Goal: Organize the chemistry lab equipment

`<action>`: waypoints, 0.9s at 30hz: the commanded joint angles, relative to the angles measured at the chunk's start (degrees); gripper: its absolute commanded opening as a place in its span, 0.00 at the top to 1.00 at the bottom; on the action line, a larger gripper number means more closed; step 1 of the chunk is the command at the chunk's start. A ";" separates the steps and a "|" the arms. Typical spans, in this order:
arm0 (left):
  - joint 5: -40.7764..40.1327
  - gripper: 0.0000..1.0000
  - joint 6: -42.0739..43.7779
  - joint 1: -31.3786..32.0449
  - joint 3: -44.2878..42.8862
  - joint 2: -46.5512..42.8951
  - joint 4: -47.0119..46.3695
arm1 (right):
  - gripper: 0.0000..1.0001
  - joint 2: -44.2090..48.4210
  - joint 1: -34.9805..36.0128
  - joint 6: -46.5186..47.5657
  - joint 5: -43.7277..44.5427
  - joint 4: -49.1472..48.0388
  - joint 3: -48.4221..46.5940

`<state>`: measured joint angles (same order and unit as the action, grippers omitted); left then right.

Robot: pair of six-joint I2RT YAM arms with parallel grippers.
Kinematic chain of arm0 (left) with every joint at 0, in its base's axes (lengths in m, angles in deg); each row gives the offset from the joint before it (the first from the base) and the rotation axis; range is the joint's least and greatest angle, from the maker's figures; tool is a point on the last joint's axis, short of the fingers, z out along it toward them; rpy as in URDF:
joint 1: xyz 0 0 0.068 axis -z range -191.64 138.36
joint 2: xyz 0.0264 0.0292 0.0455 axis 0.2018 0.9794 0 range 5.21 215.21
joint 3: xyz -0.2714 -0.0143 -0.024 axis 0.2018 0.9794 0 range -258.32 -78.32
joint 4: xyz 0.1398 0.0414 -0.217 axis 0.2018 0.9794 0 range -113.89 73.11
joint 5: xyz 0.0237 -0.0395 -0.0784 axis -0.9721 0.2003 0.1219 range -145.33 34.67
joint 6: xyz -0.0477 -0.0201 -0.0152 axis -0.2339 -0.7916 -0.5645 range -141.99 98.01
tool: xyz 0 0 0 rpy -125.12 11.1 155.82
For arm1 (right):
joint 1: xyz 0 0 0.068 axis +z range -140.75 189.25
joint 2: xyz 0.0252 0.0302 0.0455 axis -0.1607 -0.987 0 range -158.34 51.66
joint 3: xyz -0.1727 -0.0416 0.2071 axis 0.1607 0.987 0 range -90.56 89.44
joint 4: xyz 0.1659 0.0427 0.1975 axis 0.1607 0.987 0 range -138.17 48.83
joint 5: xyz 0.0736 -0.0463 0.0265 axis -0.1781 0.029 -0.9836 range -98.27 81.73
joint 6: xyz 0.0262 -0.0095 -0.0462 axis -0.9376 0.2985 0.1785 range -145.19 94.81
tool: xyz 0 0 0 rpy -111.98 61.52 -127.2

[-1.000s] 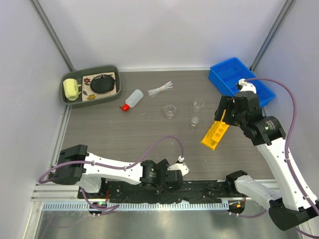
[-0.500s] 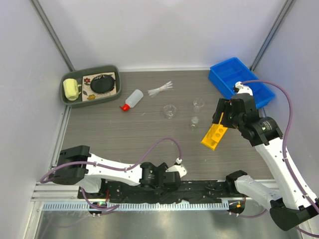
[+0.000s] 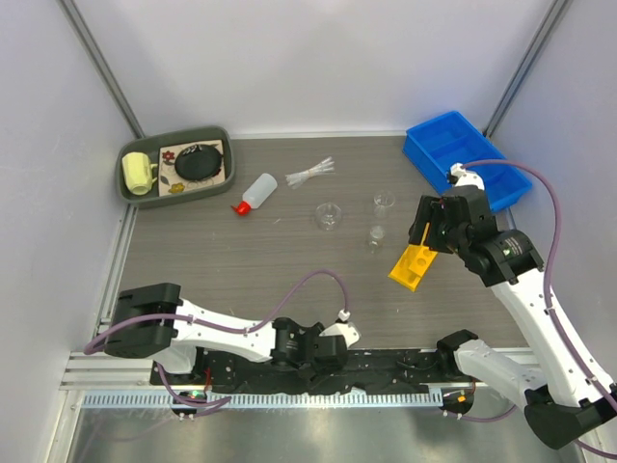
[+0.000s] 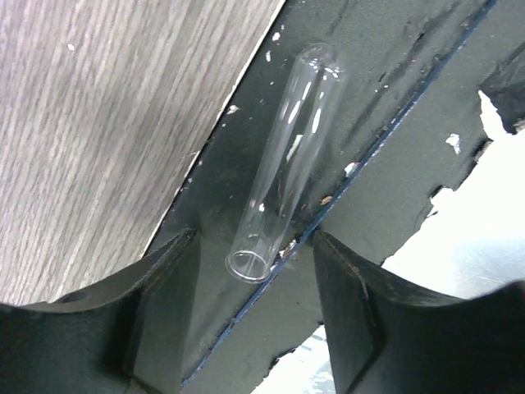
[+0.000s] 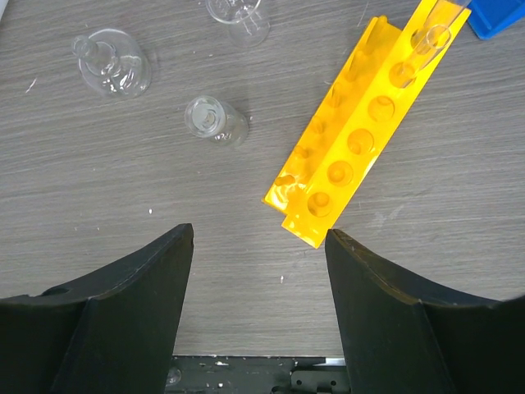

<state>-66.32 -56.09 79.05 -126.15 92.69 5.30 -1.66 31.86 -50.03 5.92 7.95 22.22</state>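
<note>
1. We take the yellow rack [image 3: 413, 264] as our landmark. It lies slanted on the desk [image 3: 241, 260] with its holes facing up.
2. The right end effector [image 5: 258, 236] hangs well above the far end of the rack. Its fingers are spread wide and hold nothing.
3. Three small beakers [image 3: 375, 235] [image 3: 384, 204] [image 3: 329, 214] stand to the left of the rack, each apart from the others. The nearest one is just beside the rack and does not touch it.
4. The pipettes [image 3: 310, 174] lie in a loose bundle further left and behind the rack. The bottle [image 3: 255, 190] lies on its side still further left, with its red cap pointing to the near side.
5. A blue bin [image 3: 463, 154] sits behind the rack, to the right.
6. The left end effector [image 4: 254, 242] is well apart from the rack, low over the black base plate [image 4: 394, 98] at the near edge of the desk. Its fingers [image 4: 168, 304] are wide.
7. A clear tube [image 4: 283, 164] lies flat on this plate. Its open end is between the two fingers, and neither one touches it.
</note>
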 commanded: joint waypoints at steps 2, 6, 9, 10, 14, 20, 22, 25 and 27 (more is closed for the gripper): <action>0.52 0.49 -0.35 0.18 0.20 1.29 -2.82 | 0.30 1.55 1.03 -1.35 0.22 -1.80 1.21; 0.61 0.61 -0.08 0.18 0.02 1.55 -3.17 | 0.30 1.46 1.21 -1.61 0.39 -1.80 1.30; 0.44 0.71 0.09 0.18 -0.33 1.73 -2.82 | 0.31 1.29 1.56 -1.70 0.65 -1.80 0.95; 0.00 0.74 0.44 0.18 -0.59 1.73 -2.30 | 0.31 1.38 1.56 -1.70 0.66 -1.71 0.95; -2.81 0.78 2.28 0.18 -3.66 0.77 0.77 | 0.31 1.20 1.82 -1.70 1.01 -1.19 0.25; -5.98 0.79 6.24 -0.34 -9.38 -3.80 5.00 | 0.31 1.46 1.82 -0.65 -3.20 -1.27 -0.45; -5.19 0.79 7.91 -1.22 -10.17 -6.60 4.65 | 0.31 1.64 1.82 -0.56 -5.05 -1.10 -0.89; -2.73 0.79 9.76 -2.80 -9.91 -11.70 2.55 | 0.31 2.08 1.82 -0.65 -9.35 -0.92 -1.60; -0.37 0.79 10.46 -3.77 -9.47 -13.82 1.66 | 0.31 2.69 1.74 -0.47 -13.48 -0.49 -1.60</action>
<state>-69.09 -48.86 77.35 -134.02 85.02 8.73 -0.98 33.30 -50.93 -0.09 7.88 23.20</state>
